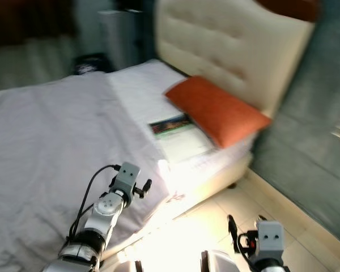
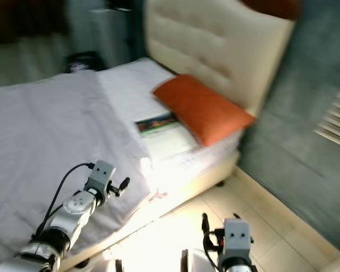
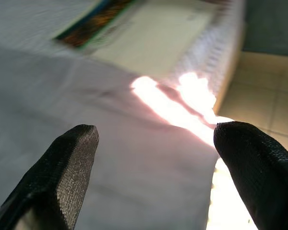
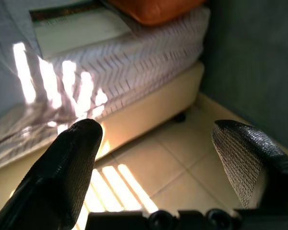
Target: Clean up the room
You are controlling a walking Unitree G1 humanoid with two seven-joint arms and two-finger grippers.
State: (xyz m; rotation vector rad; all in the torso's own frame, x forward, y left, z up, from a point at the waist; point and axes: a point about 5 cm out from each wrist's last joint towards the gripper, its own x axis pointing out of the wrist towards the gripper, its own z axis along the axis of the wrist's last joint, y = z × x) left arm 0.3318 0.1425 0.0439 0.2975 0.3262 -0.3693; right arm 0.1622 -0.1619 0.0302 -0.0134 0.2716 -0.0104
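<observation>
Orange, our pillow (image 1: pixel 217 110) leans on the headboard (image 1: pixel 232 45), a book (image 1: pixel 178 136) just beside it on the bed (image 1: pixel 51 141). Our left gripper (image 3: pixel 153 158) hovers over the sheet near the bed's edge, fingers apart. Our right gripper (image 4: pixel 158 158), fingers apart, hangs above the floor (image 1: pixel 260 204).

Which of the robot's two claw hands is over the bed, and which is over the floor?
The left gripper reaches over the grey bedsheet, pointing toward the book by the orange pillow. The right gripper hangs above the tiled floor.
</observation>
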